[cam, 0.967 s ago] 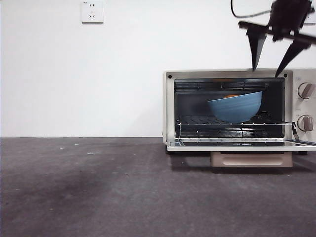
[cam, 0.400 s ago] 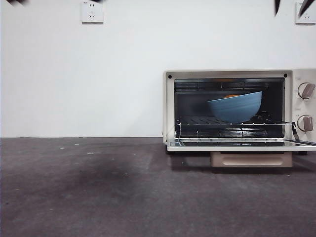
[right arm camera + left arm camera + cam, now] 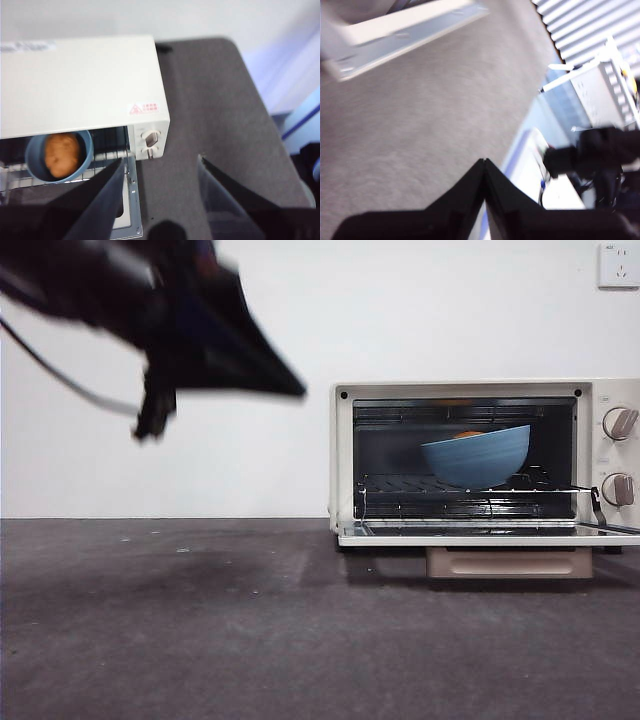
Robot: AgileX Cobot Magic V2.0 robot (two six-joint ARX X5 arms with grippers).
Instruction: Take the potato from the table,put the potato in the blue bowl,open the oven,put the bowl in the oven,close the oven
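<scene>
Left pincer [image 3: 484,165] closed, empty, right pincer [image 3: 160,167] half open, empty.

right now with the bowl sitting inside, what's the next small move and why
Probably bring the shut left gripper down toward the beige bar handle to lift the door. The deep blue bowl with the orange-brown potato already rests on the rack of the cream-white oven, whose door hangs open.

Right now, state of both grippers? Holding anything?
Left gripper: jaws shut, holding nothing, in the air over the table, left of the oven.
Right gripper: jaws open, empty, high above the oven.
</scene>
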